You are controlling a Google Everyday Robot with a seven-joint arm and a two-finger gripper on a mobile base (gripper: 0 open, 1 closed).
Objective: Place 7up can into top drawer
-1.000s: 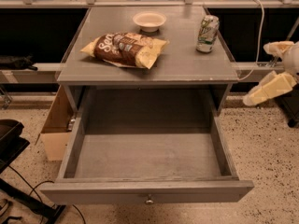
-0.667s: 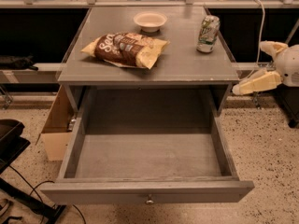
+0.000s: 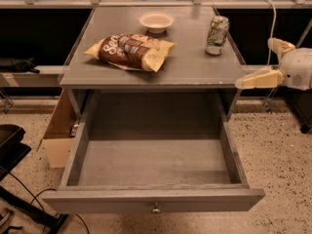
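Observation:
The 7up can [image 3: 216,35] stands upright near the right edge of the grey cabinet top [image 3: 195,67]. The top drawer [image 3: 155,164] is pulled wide open below it and is empty inside; its front panel carries a small round knob [image 3: 156,209]. My gripper [image 3: 257,63] hangs in the air just off the cabinet's right edge, to the right of the can and a little nearer than it. Its pale fingers [image 3: 259,78] are spread apart and hold nothing.
A brown and yellow chip bag [image 3: 130,50] lies on the left middle of the top, with a white bowl [image 3: 156,21] behind it. A cardboard box [image 3: 59,133] sits on the floor at the cabinet's left. A black stand [image 3: 12,145] is at the far left.
My gripper has moved left, closer to the cabinet's right edge. The can, bag, bowl and drawer have not moved.

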